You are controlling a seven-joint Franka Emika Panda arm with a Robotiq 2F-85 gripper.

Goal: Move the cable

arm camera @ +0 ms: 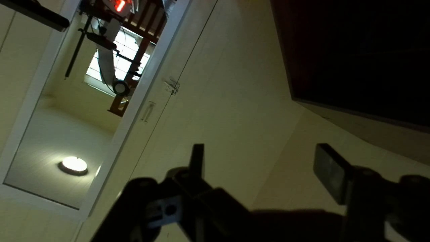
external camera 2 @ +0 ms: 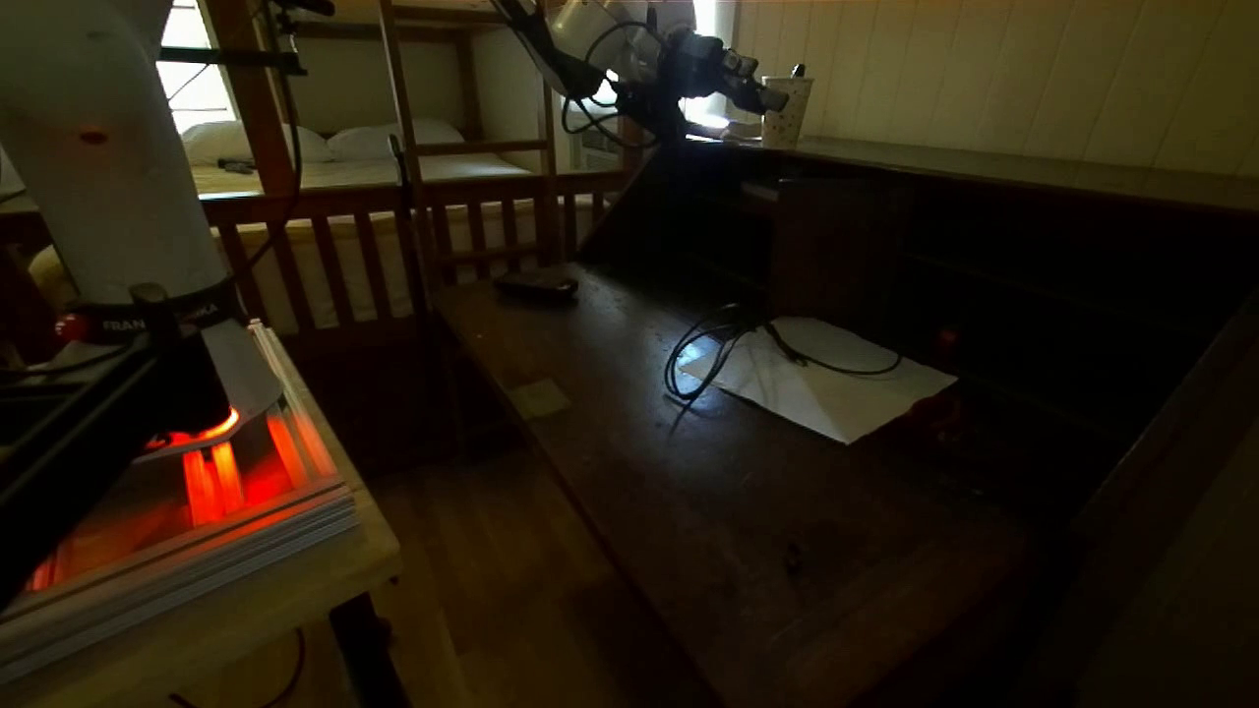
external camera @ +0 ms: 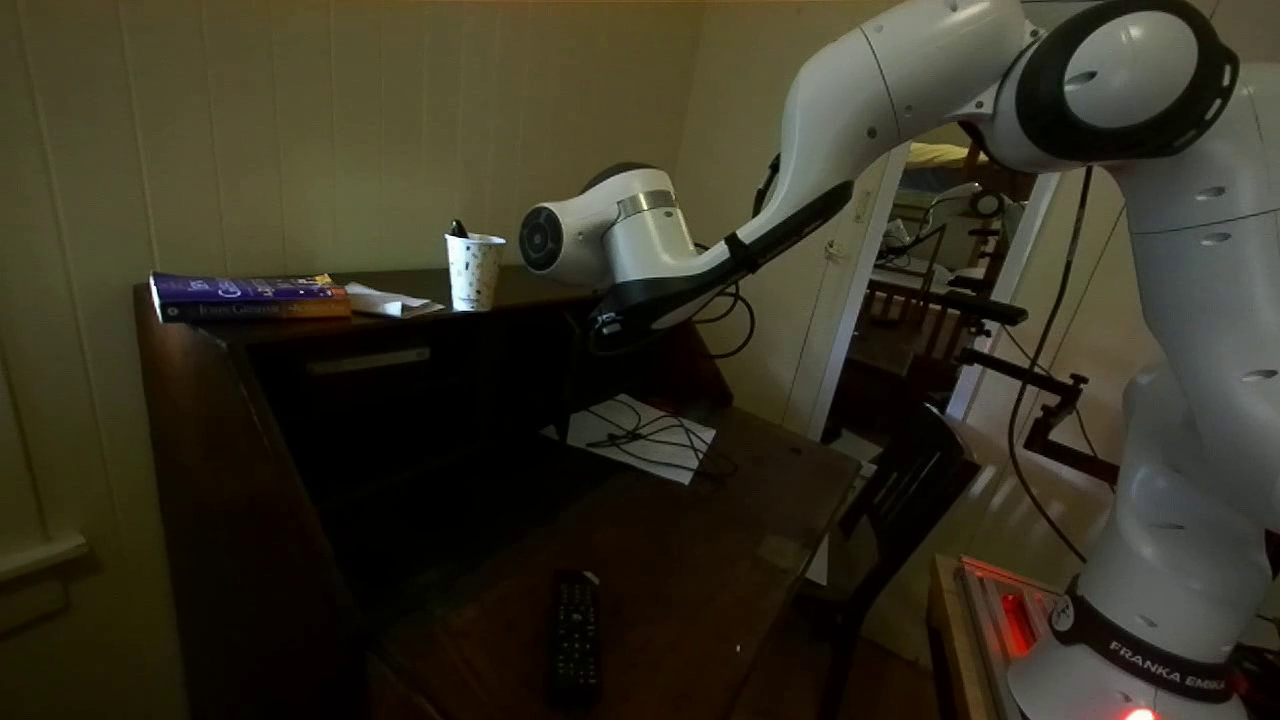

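Books (external camera: 245, 298) are seen stacked on the top ledge of the desk (external camera: 700, 560), at its left end in an exterior view. Just beside them, on the same ledge, a paper (external camera: 392, 300) is laid, then a cup (external camera: 475, 275) is stood upright, with a dark object (external camera: 458, 229) seen above its rim. On the desk's lower surface a remote (external camera: 574, 640) is placed. Farther right, the gripper (arm camera: 263, 167) is held above the level of that surface, well apart from the cable (external camera: 632, 436); its jaws are spread, as is shown in the wrist view. The cable is draped in loose loops on the desk's lower surface, partly across a white sheet (external camera 2: 836, 408), partly on bare wood, as is seen in both exterior views. To the right of the desk a chair (external camera: 938, 480) is set. At the far right, the arm (external camera: 930, 60) is mounted apart from the desk, its links extended toward it.
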